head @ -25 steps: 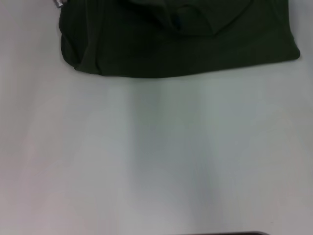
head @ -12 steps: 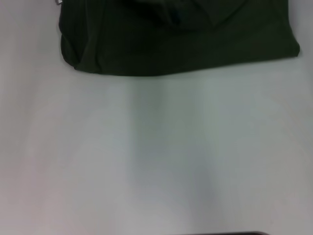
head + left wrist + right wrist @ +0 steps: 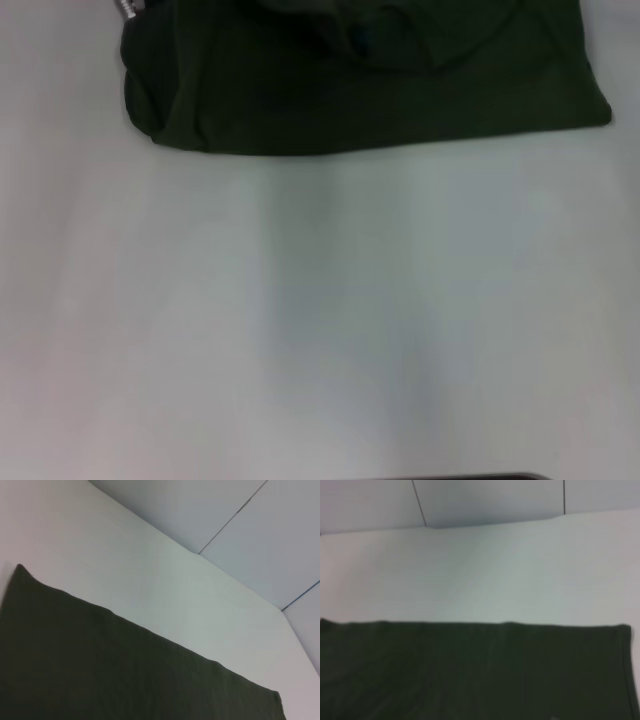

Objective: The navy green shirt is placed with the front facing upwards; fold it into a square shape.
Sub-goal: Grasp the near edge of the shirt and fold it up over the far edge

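Lying short of far edge of table (image 3: 320,320), shirt (image 3: 360,100) shows folded bundle; far folds shifted slightly over last second, near hem unmoved. Folding seemingly ongoing. Neither gripper visible; finger state cannot be told.

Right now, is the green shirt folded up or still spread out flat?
Partly folded. The navy green shirt shows doubled layers and a thick rolled left edge, with rumpled cloth on top. Its far part runs out of view, so how far cannot be told.

Dark olive-green shirt (image 3: 370,95), partly folded with rumpled layers on top, short of the table's far edge.
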Controlling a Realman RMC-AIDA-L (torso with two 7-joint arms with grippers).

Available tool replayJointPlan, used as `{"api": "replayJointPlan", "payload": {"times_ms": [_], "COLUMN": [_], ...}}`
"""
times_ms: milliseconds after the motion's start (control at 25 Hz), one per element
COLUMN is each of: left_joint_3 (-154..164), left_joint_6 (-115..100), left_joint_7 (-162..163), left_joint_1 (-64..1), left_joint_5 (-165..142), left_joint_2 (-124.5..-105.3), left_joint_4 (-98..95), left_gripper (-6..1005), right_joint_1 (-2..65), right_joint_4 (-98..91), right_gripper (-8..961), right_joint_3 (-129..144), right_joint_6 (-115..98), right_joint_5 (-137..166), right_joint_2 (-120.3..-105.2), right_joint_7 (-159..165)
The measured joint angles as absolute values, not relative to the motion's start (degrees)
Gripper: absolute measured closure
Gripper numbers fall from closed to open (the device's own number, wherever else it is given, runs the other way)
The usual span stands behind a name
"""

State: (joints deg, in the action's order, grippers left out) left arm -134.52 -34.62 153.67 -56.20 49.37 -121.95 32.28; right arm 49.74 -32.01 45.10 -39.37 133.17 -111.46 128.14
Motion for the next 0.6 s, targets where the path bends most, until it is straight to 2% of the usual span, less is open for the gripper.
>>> {"api": "replayJointPlan", "payload": {"times_ms": [120, 280, 360, 480, 600], "left_joint_3": [-134.49, -134.47, -134.47, -134.47, -134.47], "left_joint_6": [-34.40, -34.72, -34.97, -35.22, -35.42], "left_joint_7": [153.66, 153.64, 153.65, 153.85, 153.78], "left_joint_1": [-56.02, -55.89, -55.84, -55.81, -55.70], "left_joint_5": [49.43, 49.43, 49.43, 49.46, 49.48], "left_joint_2": [-122.06, -122.07, -121.96, -121.78, -121.74], "left_joint_4": [32.17, 32.03, 31.75, 31.35, 31.35], "left_gripper": [824, 671, 595, 531, 468], "right_joint_1": [50.15, 50.48, 50.76, 50.95, 50.97], "right_joint_4": [-30.23, -29.82, -29.84, -29.83, -30.02], "right_gripper": [852, 745, 660, 532, 519], "right_joint_3": [45.92, 46.24, 46.53, 46.67, 46.67], "right_joint_6": [-39.16, -39.52, -39.82, -40.06, -40.38], "right_joint_5": [133.70, 135.79, 136.50, 137.37, 137.46], "right_joint_2": [-110.44, -110.04, -109.99, -110.03, -110.16], "right_joint_7": [128.83, 130.65, 131.12, 131.46, 131.66]}}
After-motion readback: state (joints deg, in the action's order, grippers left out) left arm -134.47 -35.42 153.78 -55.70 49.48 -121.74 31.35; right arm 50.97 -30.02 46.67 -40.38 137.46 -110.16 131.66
